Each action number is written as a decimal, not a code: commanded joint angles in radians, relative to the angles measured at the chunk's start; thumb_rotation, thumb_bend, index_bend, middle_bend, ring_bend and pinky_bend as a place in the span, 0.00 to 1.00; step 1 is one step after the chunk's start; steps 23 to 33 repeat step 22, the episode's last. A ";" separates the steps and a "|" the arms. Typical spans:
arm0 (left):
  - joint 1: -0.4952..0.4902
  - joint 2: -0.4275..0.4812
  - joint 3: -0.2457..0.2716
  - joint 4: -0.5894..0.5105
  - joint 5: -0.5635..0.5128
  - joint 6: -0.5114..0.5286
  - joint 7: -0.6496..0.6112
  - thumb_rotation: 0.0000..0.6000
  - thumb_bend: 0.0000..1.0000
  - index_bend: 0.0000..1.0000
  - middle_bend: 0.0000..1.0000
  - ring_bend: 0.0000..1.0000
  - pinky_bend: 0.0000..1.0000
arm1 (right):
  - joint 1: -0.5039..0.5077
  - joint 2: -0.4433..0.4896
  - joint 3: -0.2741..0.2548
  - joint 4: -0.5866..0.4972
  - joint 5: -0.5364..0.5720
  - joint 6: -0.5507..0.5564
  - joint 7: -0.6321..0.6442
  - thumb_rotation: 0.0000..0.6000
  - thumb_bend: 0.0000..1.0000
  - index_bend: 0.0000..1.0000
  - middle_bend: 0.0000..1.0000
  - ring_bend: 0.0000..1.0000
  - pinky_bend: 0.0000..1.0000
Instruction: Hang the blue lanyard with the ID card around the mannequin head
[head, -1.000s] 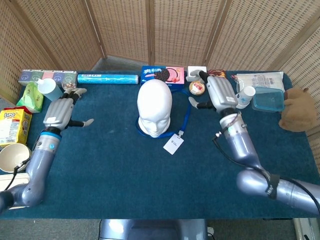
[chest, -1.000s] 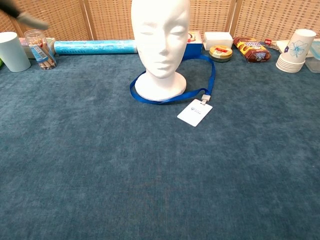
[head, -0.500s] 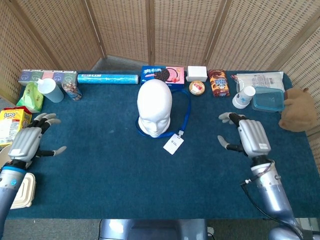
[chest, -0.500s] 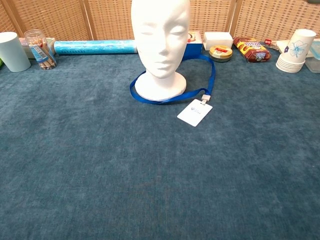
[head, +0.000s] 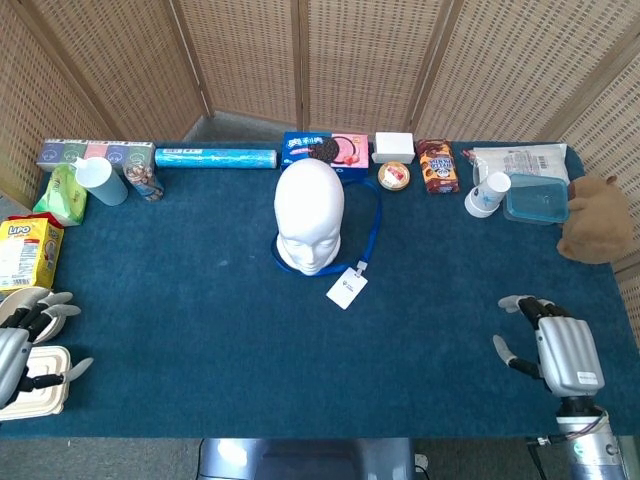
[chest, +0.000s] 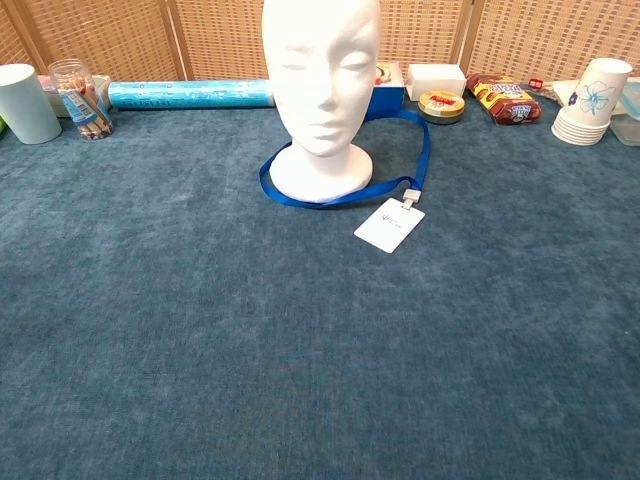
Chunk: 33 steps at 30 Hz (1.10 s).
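Observation:
A white mannequin head (head: 310, 215) (chest: 322, 75) stands upright at the middle of the blue table. The blue lanyard (head: 372, 228) (chest: 421, 150) loops around its base on the cloth. The white ID card (head: 346, 288) (chest: 389, 224) lies flat in front and to the right of the base. My left hand (head: 20, 352) is at the near left table edge, fingers spread, holding nothing. My right hand (head: 562, 350) is at the near right edge, fingers apart and empty. Neither hand shows in the chest view.
Along the back edge stand a blue roll (head: 215, 158), a cookie box (head: 325, 149), a snack pack (head: 437, 165), stacked paper cups (head: 487, 194) and a plastic container (head: 536, 198). A brown plush toy (head: 592, 220) sits at right. A yellow box (head: 25, 250) and bowls (head: 40, 385) are at left.
Both hands have drawn back from beside the mannequin head to the near corners of the table. The lanyard, card and head have not moved.

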 joint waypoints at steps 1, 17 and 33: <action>0.014 0.000 0.009 -0.005 0.011 0.004 0.007 0.77 0.17 0.28 0.21 0.11 0.24 | -0.033 -0.001 -0.018 0.009 -0.034 0.018 -0.011 0.91 0.36 0.36 0.41 0.41 0.43; 0.075 0.020 0.035 -0.025 0.041 -0.001 -0.020 0.77 0.17 0.29 0.21 0.11 0.24 | -0.161 0.012 -0.035 0.048 -0.110 0.062 0.018 0.91 0.36 0.37 0.42 0.41 0.42; 0.077 0.020 0.031 -0.029 0.039 -0.015 -0.022 0.78 0.17 0.30 0.21 0.11 0.24 | -0.172 0.019 -0.025 0.046 -0.116 0.047 0.032 0.91 0.36 0.37 0.42 0.41 0.42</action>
